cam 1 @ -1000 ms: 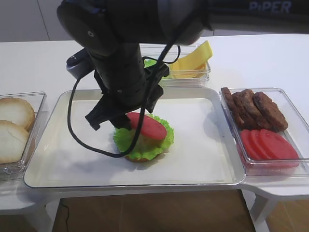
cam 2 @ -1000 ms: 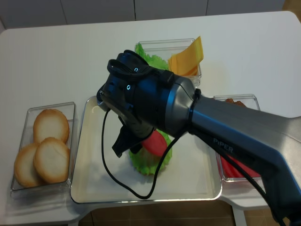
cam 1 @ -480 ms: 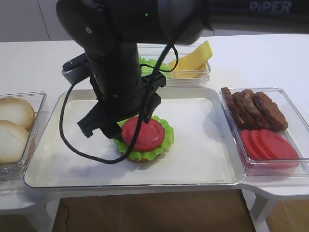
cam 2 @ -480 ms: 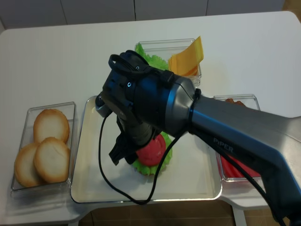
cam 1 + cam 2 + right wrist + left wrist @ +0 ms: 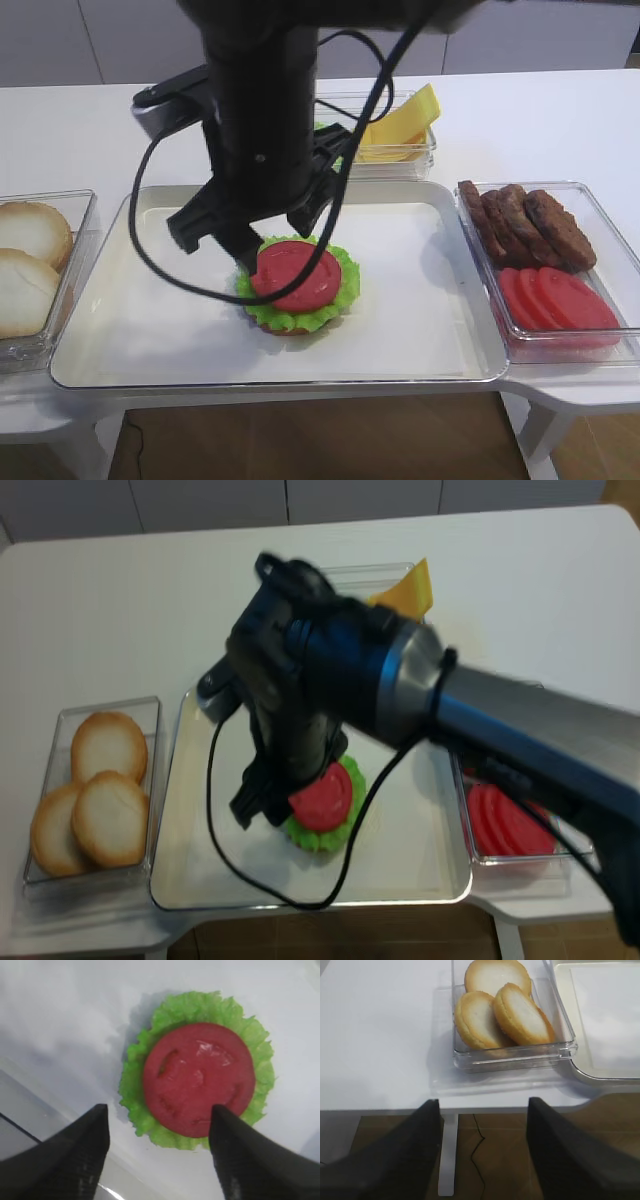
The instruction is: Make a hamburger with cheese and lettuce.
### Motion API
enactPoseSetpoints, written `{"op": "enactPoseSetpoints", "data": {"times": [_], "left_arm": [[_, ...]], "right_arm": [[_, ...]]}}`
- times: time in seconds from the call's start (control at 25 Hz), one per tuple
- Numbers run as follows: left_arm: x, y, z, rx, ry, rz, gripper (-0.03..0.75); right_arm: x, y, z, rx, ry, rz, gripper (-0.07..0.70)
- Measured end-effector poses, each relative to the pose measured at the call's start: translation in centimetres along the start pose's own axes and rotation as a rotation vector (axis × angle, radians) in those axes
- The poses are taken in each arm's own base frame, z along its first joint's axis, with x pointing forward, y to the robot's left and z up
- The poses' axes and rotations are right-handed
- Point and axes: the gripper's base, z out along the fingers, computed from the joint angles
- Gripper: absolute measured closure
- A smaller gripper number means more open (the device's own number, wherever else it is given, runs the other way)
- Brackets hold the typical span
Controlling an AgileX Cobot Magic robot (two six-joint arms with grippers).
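The hamburger sits mid-tray: a tan bun base, a frilly green lettuce leaf and a round red tomato slice on top. It also shows in the right wrist view and the second high view. My right gripper hangs open and empty just above its left side, apart from it, fingers wide. Cheese slices stand in the back container. The spare lettuce beside them is mostly hidden by the arm. My left gripper is open and empty, off the table's front edge.
The white tray holds the hamburger. Pale bun halves fill the left container, also in the left wrist view. Brown patties and tomato slices fill the right container. The right arm's cable hangs over the tray's left part.
The tomato slice, held tilted over the lettuce a second ago, now lies flat on it. My right gripper has let go, opened and shifted sideways.
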Motion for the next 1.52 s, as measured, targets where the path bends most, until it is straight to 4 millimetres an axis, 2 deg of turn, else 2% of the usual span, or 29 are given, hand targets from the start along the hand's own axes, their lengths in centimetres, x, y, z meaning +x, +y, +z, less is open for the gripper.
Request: {"op": "enactPoseSetpoints", "data": {"times": [0.2, 0.44, 0.76, 0.88, 1.12, 1.36, 1.52], "left_arm": [[0.0, 0.0, 0.0, 0.0, 0.0, 0.0, 0.309], [0.0, 0.0, 0.0, 0.0, 0.0, 0.0, 0.309], [0.0, 0.0, 0.0, 0.0, 0.0, 0.0, 0.309], [0.0, 0.0, 0.0, 0.0, 0.0, 0.0, 0.309], [0.0, 0.0, 0.0, 0.0, 0.0, 0.0, 0.309], [0.0, 0.0, 0.0, 0.0, 0.0, 0.0, 0.309], [0.0, 0.0, 0.0, 0.0, 0.0, 0.0, 0.309]], "right_arm": [[-0.1, -4.3, -1.5, -0.023, -0.028, 0.099, 0.144], [1.0, -11.4, -4.5, -0.062, -0.098, 0.273, 0.144], [4.5, -20.2, -8.1, -0.027, -0.19, 0.495, 0.144], [6.7, -22.0, -8.8, -0.009, -0.192, 0.567, 0.144], [11.6, -22.5, -9.9, 0.041, -0.162, 0.64, 0.145], [15.5, -20.3, -10.4, 0.046, -0.139, 0.629, 0.145], [18.5, -18.3, -11.4, 0.065, -0.182, 0.619, 0.145]]}}
